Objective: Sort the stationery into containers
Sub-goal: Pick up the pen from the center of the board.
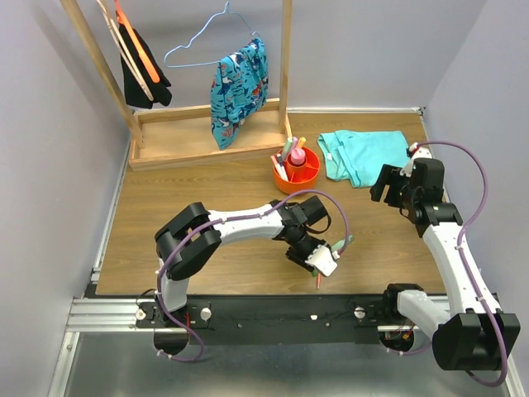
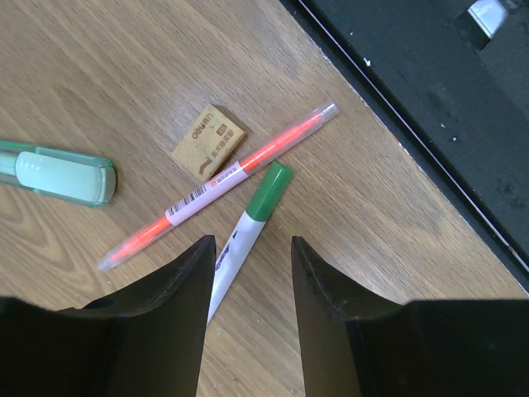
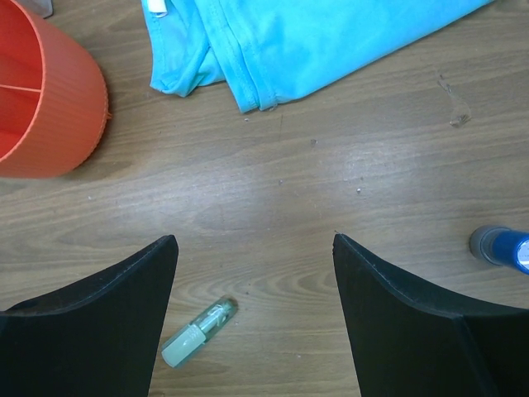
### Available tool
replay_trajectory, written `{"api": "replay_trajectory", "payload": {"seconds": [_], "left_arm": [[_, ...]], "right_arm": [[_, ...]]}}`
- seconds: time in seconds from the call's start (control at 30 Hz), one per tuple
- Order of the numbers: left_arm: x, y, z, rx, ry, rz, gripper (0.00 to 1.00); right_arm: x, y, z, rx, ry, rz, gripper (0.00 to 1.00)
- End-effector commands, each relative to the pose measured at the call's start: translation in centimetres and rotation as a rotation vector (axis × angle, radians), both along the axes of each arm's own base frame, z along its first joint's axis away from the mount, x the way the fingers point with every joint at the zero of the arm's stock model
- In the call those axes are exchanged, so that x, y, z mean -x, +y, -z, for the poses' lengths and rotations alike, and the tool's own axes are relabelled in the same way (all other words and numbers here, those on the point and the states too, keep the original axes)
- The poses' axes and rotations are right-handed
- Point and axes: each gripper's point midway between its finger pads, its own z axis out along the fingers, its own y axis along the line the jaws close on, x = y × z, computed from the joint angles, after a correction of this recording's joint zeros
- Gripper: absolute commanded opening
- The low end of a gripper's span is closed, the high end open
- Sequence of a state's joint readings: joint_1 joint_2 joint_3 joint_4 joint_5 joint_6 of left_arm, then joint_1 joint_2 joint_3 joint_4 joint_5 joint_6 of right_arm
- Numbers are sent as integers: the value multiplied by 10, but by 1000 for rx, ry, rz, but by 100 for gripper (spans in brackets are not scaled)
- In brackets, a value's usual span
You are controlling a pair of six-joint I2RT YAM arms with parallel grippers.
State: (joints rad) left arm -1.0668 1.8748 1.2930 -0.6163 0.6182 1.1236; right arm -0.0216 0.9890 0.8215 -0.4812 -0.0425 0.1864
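Observation:
The orange-red bowl (image 1: 307, 175) stands at the table's middle back and holds a pink bottle (image 1: 295, 157) and several pens. My left gripper (image 1: 321, 265) is open, low over the front edge. In the left wrist view a white pen with a green cap (image 2: 250, 223) lies between its fingertips (image 2: 197, 258), close to the left one. An orange pen (image 2: 216, 187), a tan eraser (image 2: 209, 141) and a green highlighter (image 2: 59, 171) lie just beyond. My right gripper (image 1: 382, 188) is open and empty, with the highlighter (image 3: 198, 332) and the bowl (image 3: 45, 99) in its view.
A teal cloth (image 1: 364, 155) lies at the back right, also in the right wrist view (image 3: 331, 37). A wooden rack (image 1: 207, 132) with hangers and a patterned garment stands at the back. A blue and grey object (image 3: 502, 248) shows at the right edge. The black rail (image 2: 430, 107) runs along the front.

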Motion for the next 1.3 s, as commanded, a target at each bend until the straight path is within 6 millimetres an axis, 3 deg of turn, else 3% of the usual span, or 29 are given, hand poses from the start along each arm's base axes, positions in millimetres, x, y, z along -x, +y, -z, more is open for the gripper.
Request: {"api": "replay_trajectory", "payload": {"seconds": [0.0, 0.23, 0.37, 0.5, 0.67, 0.8, 0.93, 1.03, 1.17, 1.2, 1.27], "left_arm": [[-2, -3, 11, -19, -26, 4, 50], [2, -3, 29, -39, -17, 6, 48], [8, 6, 46, -77, -8, 18, 46], [11, 12, 53, -104, 8, 20, 38], [13, 14, 55, -127, 25, 6, 31], [15, 17, 42, -153, 70, -51, 21], [-2, 24, 3, -93, 131, -130, 19], [-20, 22, -42, -10, 146, -183, 18], [-64, 10, -115, 188, 284, -329, 17], [-83, -2, -139, 295, 280, -349, 16], [-104, -9, -165, 374, 389, -463, 15]], "right_arm": [[2, -1, 0, -1, -3, 0, 84], [6, -3, 4, 2, 8, 6, 83], [8, -5, 5, 14, 14, 5, 83], [9, -7, 7, 23, 18, 6, 83], [8, -6, 8, 17, 15, 3, 83], [7, -5, 9, 15, 18, -4, 83], [5, -5, 5, 21, 12, -4, 83], [4, -4, 5, 14, 7, -6, 83], [-1, -4, 3, 10, 1, -5, 83], [-3, -4, 2, 11, -4, -6, 83], [-7, -6, 1, 17, -4, -7, 83]]}}
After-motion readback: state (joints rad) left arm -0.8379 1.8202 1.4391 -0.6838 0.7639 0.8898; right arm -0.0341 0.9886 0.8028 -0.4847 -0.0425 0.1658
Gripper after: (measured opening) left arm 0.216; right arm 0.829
